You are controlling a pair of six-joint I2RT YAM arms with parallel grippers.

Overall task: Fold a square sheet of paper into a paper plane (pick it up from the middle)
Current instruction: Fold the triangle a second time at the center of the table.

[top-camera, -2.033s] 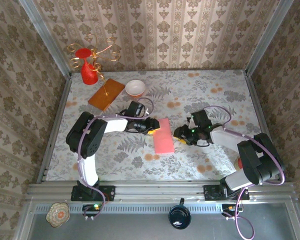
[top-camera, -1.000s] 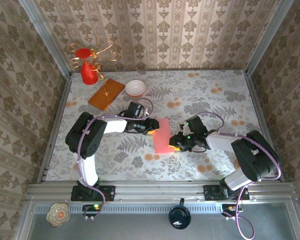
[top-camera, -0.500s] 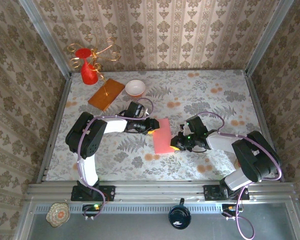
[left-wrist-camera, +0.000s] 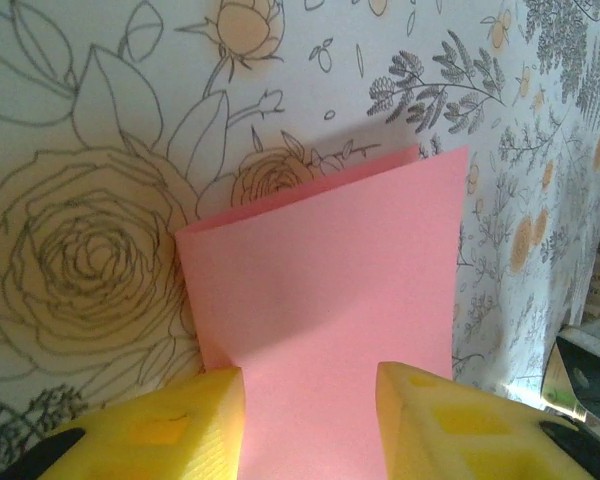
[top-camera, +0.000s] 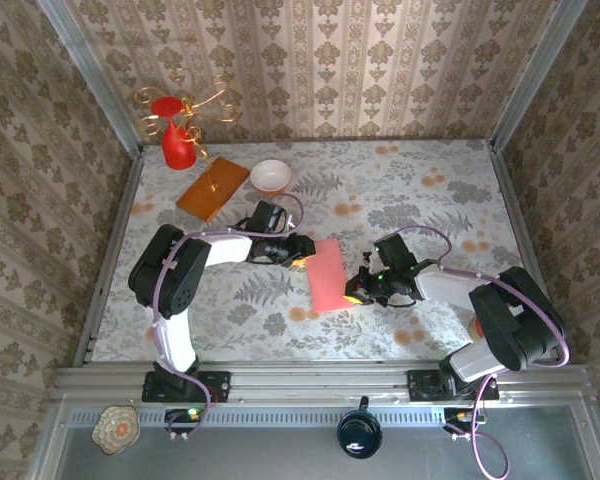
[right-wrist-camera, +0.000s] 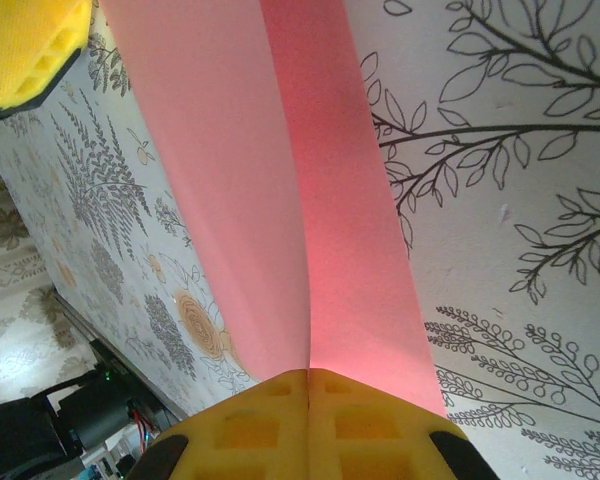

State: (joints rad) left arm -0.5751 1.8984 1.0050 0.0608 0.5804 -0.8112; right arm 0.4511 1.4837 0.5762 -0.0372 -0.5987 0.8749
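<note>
The square sheet of paper point(top-camera: 327, 276) lies folded over on itself as a pink oblong about midway between the left and right edges of the floral table point(top-camera: 430, 190), a little closer to the near edge than to the far one, its long sides running from far to near. The left fingers point(top-camera: 301, 259) sit at its far-left corner. In the left wrist view those yellow fingers point(left-wrist-camera: 155, 432) stand apart with the pink sheet point(left-wrist-camera: 330, 300) running flat between them, and its upper layer sits slightly askew, so a thin strip of the lower layer peeks out along the far end. The right fingers point(top-camera: 353, 291) meet the sheet at its near-right side. In the right wrist view the right fingers point(right-wrist-camera: 250, 432) are pressed together, pinching the paper point(right-wrist-camera: 280, 200), whose two pink faces rise off the table and converge into the seam between the pads; one yellow left finger point(right-wrist-camera: 25, 45) shows at the other end. Well away from the sheet, toward the far-left corner, an orange-brown wooden board point(top-camera: 212, 188) lies on the table with a white bowl point(top-camera: 271, 176) just beside it, and a red vase point(top-camera: 176, 143) stands in the corner itself.
</note>
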